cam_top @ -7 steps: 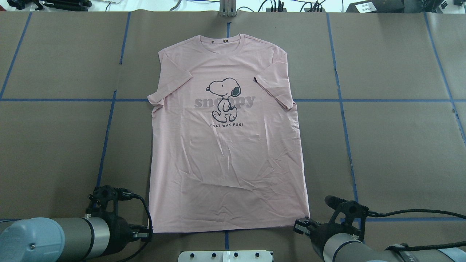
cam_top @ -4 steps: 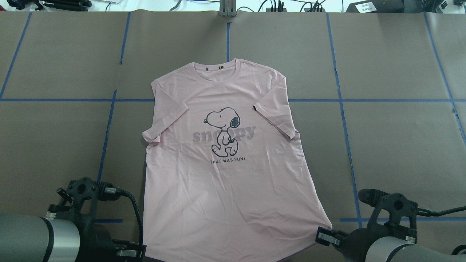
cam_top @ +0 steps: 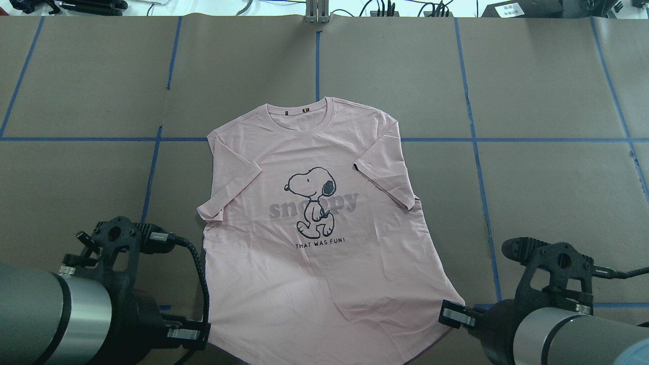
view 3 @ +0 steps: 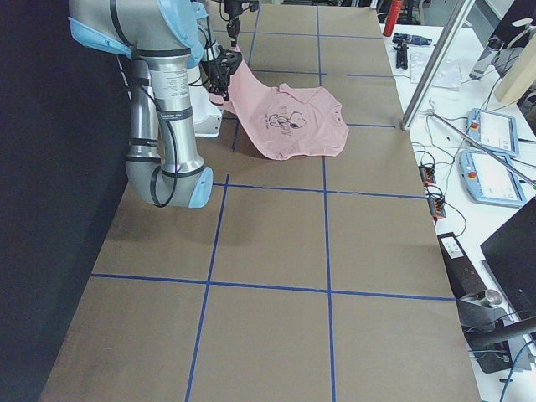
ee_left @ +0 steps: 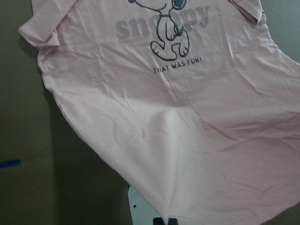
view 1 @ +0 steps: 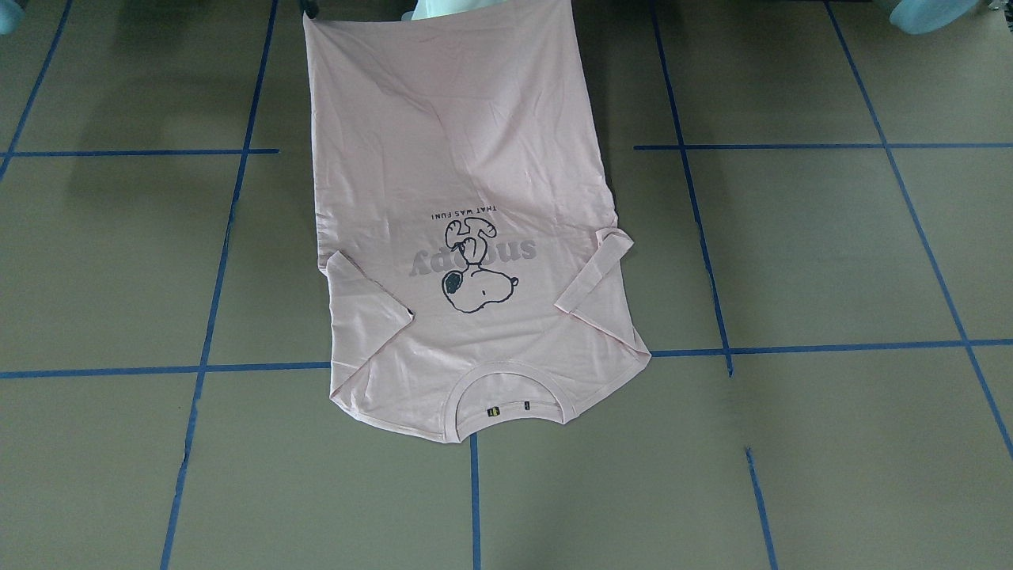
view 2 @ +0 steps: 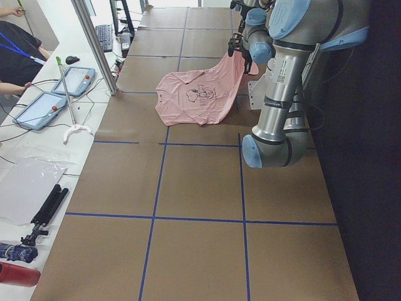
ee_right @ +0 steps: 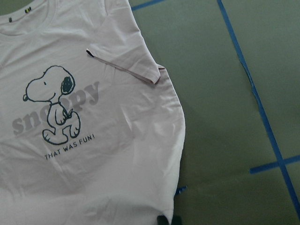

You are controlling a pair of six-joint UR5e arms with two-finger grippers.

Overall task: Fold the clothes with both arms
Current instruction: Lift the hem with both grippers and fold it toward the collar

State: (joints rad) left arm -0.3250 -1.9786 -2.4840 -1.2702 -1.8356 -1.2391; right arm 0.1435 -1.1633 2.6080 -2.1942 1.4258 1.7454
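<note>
The pale pink T-shirt [cam_top: 314,243] with the cartoon dog lies face up in the overhead view, collar away from me and sleeves folded in over the front. Its near hem is lifted off the table. My left gripper [cam_top: 195,334] is shut on the hem's left corner. At the hem's right corner my right gripper [cam_top: 451,314] is also shut on the cloth. In the left wrist view the shirt [ee_left: 187,117] slopes up from the table to the bottom edge. The right wrist view shows the shirt [ee_right: 93,140] the same way. In the front-facing view the shirt [view 1: 459,198] stretches up to the top edge.
Brown table cover [cam_top: 557,192] is crossed by blue tape lines [cam_top: 476,152]. The white pedestal base [ee_left: 140,211] sits under the raised hem. A side bench with tablets [view 2: 47,106], a metal post [view 2: 94,44] and a person's arm [view 2: 12,56] flanks the table.
Both grippers have drawn back toward the robot and risen with the hem. The whole shirt has slid nearer, its collar moving a little farther from the far edge.
</note>
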